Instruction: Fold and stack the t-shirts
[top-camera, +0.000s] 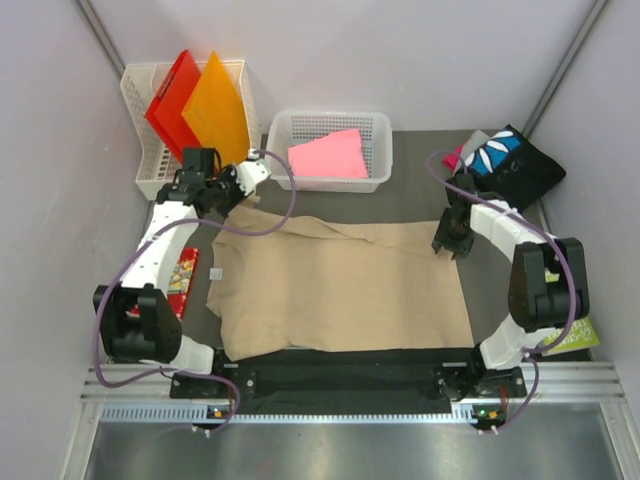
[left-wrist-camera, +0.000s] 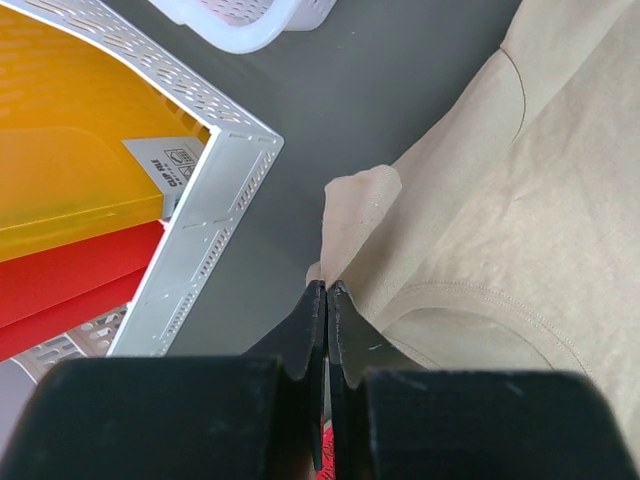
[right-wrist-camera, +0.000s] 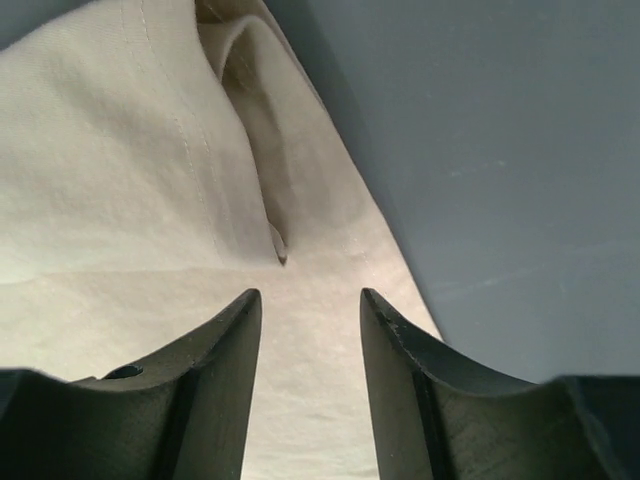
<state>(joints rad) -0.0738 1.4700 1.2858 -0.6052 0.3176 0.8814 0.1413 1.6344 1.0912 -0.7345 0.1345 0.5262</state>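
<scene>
So from where I stood, the tan t-shirt (top-camera: 340, 285) was lying mostly flat in the middle of the counter (top-camera: 420, 175), neck end toward the left. My guess is it was being spread out so it could be folded.

The left tool (left-wrist-camera: 326, 295) had its fingers pressed together, and it looked clamped on a bunched bit of sleeve (left-wrist-camera: 355, 215) at the shirt's 10 o'clock corner. The cloth rose up into the tips there, probably to tug that corner straight.

The right tool (right-wrist-camera: 310, 300) was spread apart with nothing in it. It hung right over the shirt's edge at about 2 o'clock, with a small fold just beyond the fingertips. To me it looked lined up for a grab.

The pink t-shirt (top-camera: 328, 156) sat in the basket (top-camera: 330, 184) at 12 o'clock. The black t-shirt (top-camera: 515, 165) was off at 1 o'clock, right beside the right tool.
</scene>
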